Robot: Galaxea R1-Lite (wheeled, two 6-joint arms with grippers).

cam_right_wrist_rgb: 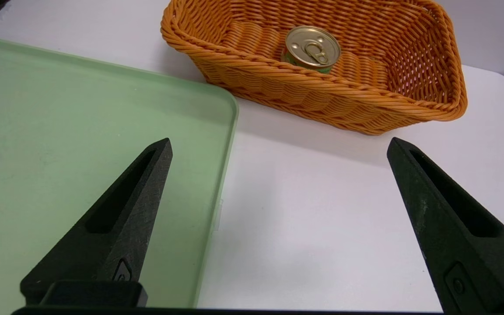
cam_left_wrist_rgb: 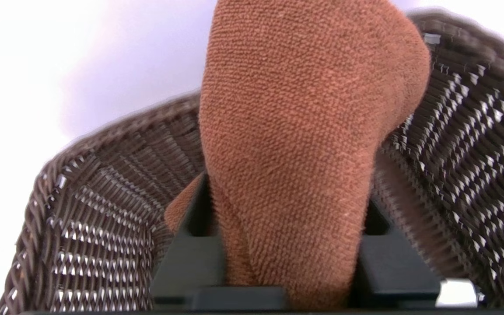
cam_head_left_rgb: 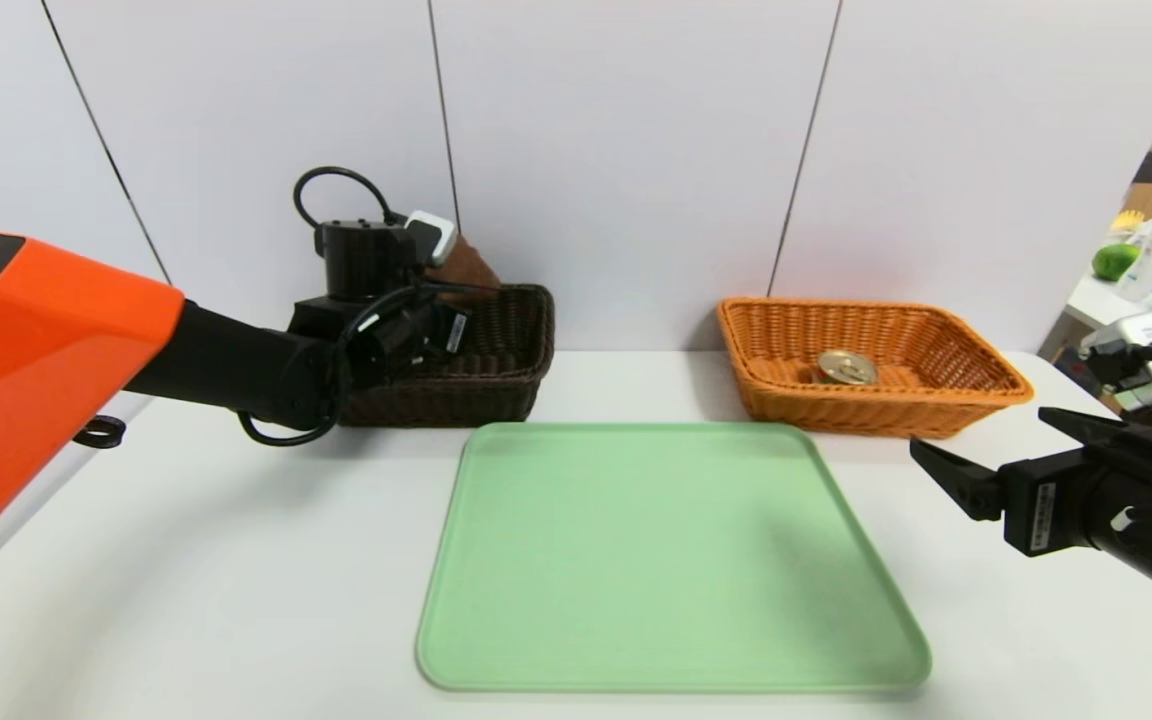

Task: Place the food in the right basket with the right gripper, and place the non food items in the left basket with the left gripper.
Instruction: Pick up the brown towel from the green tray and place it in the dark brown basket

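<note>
Brown cloth [cam_left_wrist_rgb: 291, 144] clamped between left pincer [cam_left_wrist_rgb: 293, 245] fingers, over dark basket [cam_left_wrist_rgb: 81, 210]; right pincer [cam_right_wrist_rgb: 278, 151] agape.

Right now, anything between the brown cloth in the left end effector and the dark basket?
Nothing visible. The left end effector grips the folded brown fuzzy cloth directly over the dark brown woven wicker basket, with only open basket interior beneath. The basket floor under the cloth is hidden.

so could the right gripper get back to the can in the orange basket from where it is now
Probably yes. The right gripper hangs open over the bare table, and the can stands upright in the orange basket just ahead. Only the basket's low front wall lies between, so it would likely need to come in from above.
</note>
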